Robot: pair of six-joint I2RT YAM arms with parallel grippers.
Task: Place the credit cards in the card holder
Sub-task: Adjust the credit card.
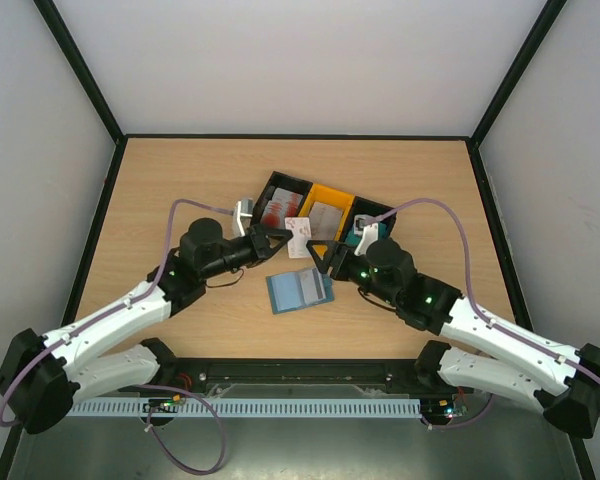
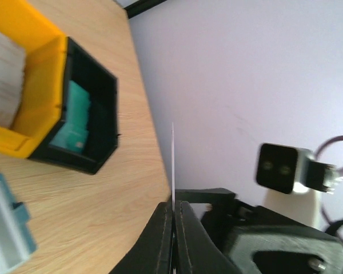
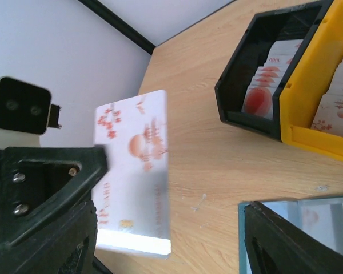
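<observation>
My left gripper (image 1: 280, 240) is shut on a red-and-white credit card (image 1: 298, 237) and holds it upright above the table. In the left wrist view the card (image 2: 173, 162) shows edge-on between the closed fingers (image 2: 163, 234). My right gripper (image 1: 325, 257) is open, right beside the card. In the right wrist view the card (image 3: 134, 188) stands in the gap between my open jaws, near the left finger (image 3: 57, 251). The blue card holder (image 1: 300, 290) lies open on the table below both grippers; it also shows in the right wrist view (image 3: 326, 214) and the left wrist view (image 2: 3, 220).
Three bins stand in a row behind the grippers: a black bin (image 1: 280, 200) with red-and-white cards (image 3: 268, 74), a yellow bin (image 1: 330, 212) with whitish cards, and a black bin (image 2: 91, 125) with green-teal card holders. Black-framed white walls surround the table.
</observation>
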